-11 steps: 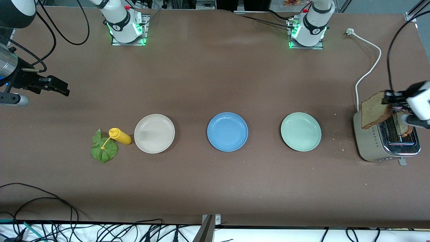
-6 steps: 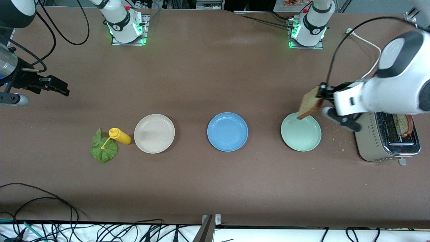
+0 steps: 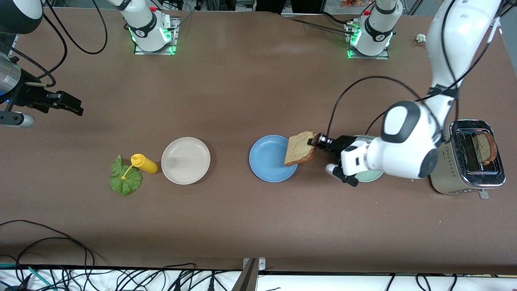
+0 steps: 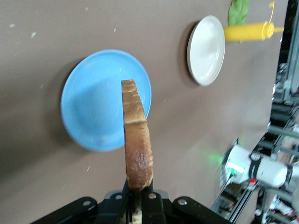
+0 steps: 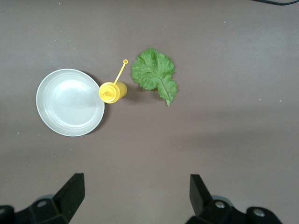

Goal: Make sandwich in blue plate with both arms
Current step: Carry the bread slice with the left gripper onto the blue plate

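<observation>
A brown table (image 3: 242,93) carries three plates in a row. The right gripper (image 3: 66,104) waits with fingers spread wide, up over the right arm's end of the table. The lettuce leaf (image 3: 123,180) touches the yellow bottle (image 3: 144,163), just beside the beige plate (image 3: 185,160). The left gripper (image 3: 319,141) grips a bread slice (image 3: 299,152) on edge over the blue plate (image 3: 268,159). Another slice (image 3: 484,147) stands in the toaster (image 3: 444,178).

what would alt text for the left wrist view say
The left gripper holds a brown bread slice edge-on above the blue plate on a brown table. A beige plate, yellow squeeze bottle and lettuce leaf lie in a row past it.
</observation>
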Robot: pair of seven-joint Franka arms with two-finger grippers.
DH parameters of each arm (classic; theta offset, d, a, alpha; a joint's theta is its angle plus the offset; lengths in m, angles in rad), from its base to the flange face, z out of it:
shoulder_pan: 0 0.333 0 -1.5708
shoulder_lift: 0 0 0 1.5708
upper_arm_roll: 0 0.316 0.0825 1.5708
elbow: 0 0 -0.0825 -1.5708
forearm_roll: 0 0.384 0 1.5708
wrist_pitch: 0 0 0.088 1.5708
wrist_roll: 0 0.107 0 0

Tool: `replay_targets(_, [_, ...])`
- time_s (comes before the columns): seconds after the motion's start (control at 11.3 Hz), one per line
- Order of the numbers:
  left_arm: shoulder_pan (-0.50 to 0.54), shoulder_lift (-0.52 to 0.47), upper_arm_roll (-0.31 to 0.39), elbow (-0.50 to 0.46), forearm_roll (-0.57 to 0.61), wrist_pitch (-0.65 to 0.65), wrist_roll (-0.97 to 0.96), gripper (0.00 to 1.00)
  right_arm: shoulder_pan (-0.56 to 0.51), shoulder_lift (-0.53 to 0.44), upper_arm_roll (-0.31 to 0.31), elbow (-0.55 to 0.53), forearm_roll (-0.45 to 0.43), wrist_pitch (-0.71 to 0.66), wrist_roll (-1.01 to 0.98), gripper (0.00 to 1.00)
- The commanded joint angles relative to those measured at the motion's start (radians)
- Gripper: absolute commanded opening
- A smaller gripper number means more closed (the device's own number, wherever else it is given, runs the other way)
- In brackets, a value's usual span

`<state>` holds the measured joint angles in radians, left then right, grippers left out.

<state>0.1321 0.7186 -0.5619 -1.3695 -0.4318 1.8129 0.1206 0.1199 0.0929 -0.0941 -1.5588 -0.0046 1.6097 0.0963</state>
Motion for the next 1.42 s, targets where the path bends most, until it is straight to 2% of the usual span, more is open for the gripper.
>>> replay_targets(0.0, [-0.075, 0.123, -0.001, 0.024, -0.117, 0.188, 0.002, 0.08, -0.005, -0.002, -0.001, 0.01, 0.012, -0.011, -0.015, 1.0])
replay_targets(0.27, [-0.115, 0.214, 0.0, 0.023, -0.258, 0.255, 0.042, 0.08, -0.005, -0.002, -0.001, 0.01, 0.012, -0.011, -0.015, 1.0])
replay_targets(0.44, [-0.132, 0.252, 0.005, 0.01, -0.252, 0.26, 0.103, 0.08, -0.005, -0.002, 0.001, 0.01, 0.014, -0.011, -0.015, 1.0])
replay_targets(0.53, [-0.131, 0.252, 0.02, 0.009, -0.243, 0.258, 0.117, 0.11, -0.005, -0.002, 0.001, 0.01, 0.012, -0.011, -0.015, 1.0])
replay_targets(0.62, [-0.128, 0.252, 0.031, 0.004, -0.243, 0.25, 0.134, 0.23, -0.005, -0.002, 0.001, 0.01, 0.012, -0.011, -0.015, 1.0])
replay_targets(0.71, [-0.124, 0.255, 0.033, 0.0, -0.243, 0.25, 0.139, 0.84, -0.005, -0.002, 0.001, 0.01, 0.012, -0.011, -0.015, 1.0])
replay_targets(0.8, [-0.118, 0.252, 0.043, 0.0, -0.242, 0.247, 0.155, 1.0, -0.005, -0.002, 0.001, 0.01, 0.014, -0.011, -0.015, 1.0])
replay_targets(1.15, [-0.043, 0.237, 0.056, 0.001, -0.231, 0.128, 0.206, 1.0, -0.005, -0.002, 0.001, 0.01, 0.014, -0.011, -0.015, 1.0])
replay_targets(1.33, [-0.035, 0.202, 0.054, 0.001, -0.097, 0.109, 0.195, 1.0, -0.005, -0.001, -0.001, 0.01, 0.012, -0.011, -0.015, 1.0])
